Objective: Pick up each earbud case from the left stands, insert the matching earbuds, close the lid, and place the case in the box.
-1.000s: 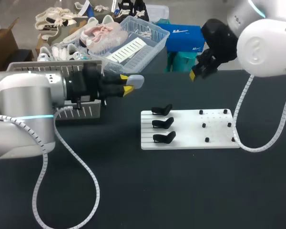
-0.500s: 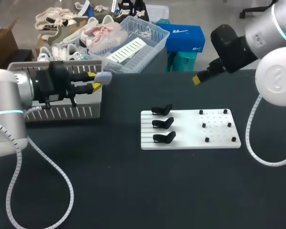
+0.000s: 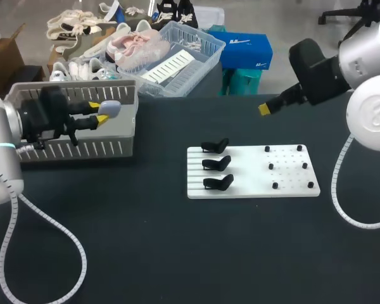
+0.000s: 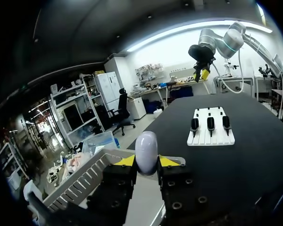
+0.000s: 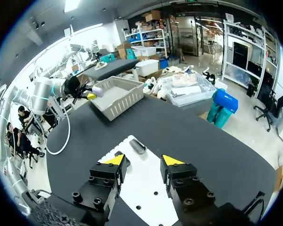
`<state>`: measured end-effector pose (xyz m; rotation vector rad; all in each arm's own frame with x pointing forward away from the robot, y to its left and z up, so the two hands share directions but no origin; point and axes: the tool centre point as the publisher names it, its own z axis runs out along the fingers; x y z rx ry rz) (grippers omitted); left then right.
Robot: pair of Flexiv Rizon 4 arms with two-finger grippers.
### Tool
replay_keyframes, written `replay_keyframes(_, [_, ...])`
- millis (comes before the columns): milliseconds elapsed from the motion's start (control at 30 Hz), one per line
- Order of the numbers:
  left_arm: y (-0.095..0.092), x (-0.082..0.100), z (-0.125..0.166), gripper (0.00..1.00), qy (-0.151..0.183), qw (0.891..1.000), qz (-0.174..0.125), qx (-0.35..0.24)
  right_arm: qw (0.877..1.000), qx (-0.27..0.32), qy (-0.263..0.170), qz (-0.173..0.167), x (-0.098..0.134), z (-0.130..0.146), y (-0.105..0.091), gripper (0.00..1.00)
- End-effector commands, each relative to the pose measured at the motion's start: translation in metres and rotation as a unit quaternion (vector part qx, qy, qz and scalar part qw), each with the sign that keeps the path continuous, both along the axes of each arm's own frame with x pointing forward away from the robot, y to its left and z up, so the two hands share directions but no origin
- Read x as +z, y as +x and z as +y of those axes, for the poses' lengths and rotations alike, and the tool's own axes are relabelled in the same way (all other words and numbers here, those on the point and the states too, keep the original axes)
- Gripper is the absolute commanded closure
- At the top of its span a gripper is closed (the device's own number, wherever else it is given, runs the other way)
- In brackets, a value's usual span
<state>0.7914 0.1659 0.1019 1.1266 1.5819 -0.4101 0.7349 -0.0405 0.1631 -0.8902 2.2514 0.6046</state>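
earbud case (image 4: 146,151), one, in left claw (image 4: 146,162), apparently over box (image 3: 107,149); three stands (image 3: 216,164).

The board (image 3: 247,172) lies on the tabletop (image 3: 177,253), a little right of the middle. Three stands (image 3: 216,164) are in a row on its left part, one behind another; pegs (image 3: 274,185) are on its right part. The box (image 3: 82,151) stands at the rear left, well apart. The case (image 3: 109,109) is over the box, in the left gripper's (image 3: 99,111) jaws. The right gripper (image 3: 265,109) is above the rear right.
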Motion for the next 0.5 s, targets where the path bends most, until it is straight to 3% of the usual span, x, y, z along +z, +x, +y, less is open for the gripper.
replay_keyframes(33, [0.009,-0.009,0.002,1.0,0.012,0.998,-0.02,0.051,1.0,-0.001,0.0,0.008,0.0,-0.001,0.004,0.54])
replay_keyframes(233, [0.025,-0.015,0.01,1.0,0.013,0.997,-0.012,0.072,1.0,-0.002,-0.005,0.019,-0.003,-0.002,0.009,0.55])
replay_keyframes(500, [0.043,-0.026,0.008,1.0,0.02,0.997,0.024,0.072,1.0,-0.007,-0.002,0.018,-0.001,-0.002,0.014,0.55])
